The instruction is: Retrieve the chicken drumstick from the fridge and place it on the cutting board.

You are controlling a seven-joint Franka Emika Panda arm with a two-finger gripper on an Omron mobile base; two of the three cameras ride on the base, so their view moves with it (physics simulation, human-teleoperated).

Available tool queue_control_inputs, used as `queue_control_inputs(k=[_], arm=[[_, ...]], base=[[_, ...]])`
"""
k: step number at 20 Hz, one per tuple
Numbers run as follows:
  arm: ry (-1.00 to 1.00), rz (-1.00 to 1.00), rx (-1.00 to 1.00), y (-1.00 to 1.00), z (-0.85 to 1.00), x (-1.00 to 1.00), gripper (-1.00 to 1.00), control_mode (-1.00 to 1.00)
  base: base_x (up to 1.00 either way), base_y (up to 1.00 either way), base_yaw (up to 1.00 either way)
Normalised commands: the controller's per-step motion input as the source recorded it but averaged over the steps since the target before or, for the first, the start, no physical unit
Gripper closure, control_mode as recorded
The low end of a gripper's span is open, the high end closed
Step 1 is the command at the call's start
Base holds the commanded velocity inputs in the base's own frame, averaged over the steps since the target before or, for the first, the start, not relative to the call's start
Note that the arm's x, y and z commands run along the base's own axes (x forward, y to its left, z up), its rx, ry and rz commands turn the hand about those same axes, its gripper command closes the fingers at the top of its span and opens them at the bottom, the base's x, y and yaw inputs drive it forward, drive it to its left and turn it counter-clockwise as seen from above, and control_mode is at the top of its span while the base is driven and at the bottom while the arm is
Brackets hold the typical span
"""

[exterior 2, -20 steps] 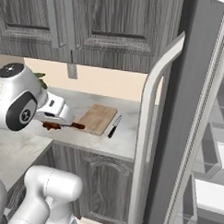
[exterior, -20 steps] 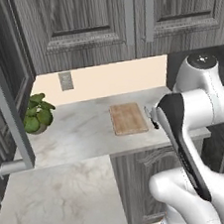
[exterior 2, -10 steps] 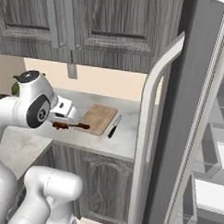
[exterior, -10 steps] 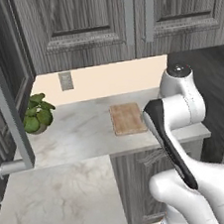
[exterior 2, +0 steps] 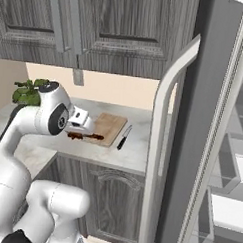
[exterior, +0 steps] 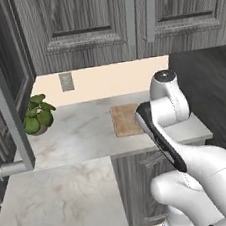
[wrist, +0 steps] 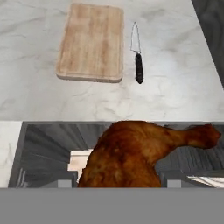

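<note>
With the end effector (exterior 2: 81,136) clamped on the chicken drumstick (wrist: 140,151) at the hand view's bottom, the arm should carry it forward over the cutting board (wrist: 91,42), clear of the knife (wrist: 138,59), before lowering.

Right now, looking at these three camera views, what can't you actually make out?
- Gripper fingertips: in the hand view the chicken drumstick covers them, so the contact cannot be seen.
- Cutting board: in the left base view the arm hides its right part.
- Knife: small in the right base view; blade detail unreadable.
- Fridge interior: cut off by the right edge of the right base view.
- Potted plant: partly behind the arm there.
</note>
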Motion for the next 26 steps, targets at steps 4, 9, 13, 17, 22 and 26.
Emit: queue_control_inputs(k=[4, 9, 13, 17, 22, 26], arm=[[0.18, 0.0, 0.0, 0.0, -0.16, 0.92, 1.0, -1.0], [0.19, 0.0, 0.0, 0.0, -0.36, 1.0, 1.0, -1.0], [0.15, 0.0, 0.0, 0.0, -0.44, 0.94, 1.0, -1.0], [0.09, 0.0, 0.0, 0.0, -0.56, 0.82, 1.0, -1.0], [-0.09, 0.0, 0.0, 0.0, -0.5, 0.61, 1.0, -1.0], [-0.17, 0.0, 0.0, 0.0, -0.25, 0.62, 1.0, -1.0]], base=[[0.0, 0.0, 0.0], [0.0, 0.0, 0.0], [0.0, 0.0, 0.0], [0.0, 0.0, 0.0], [0.0, 0.0, 0.0], [0.0, 0.0, 0.0]])
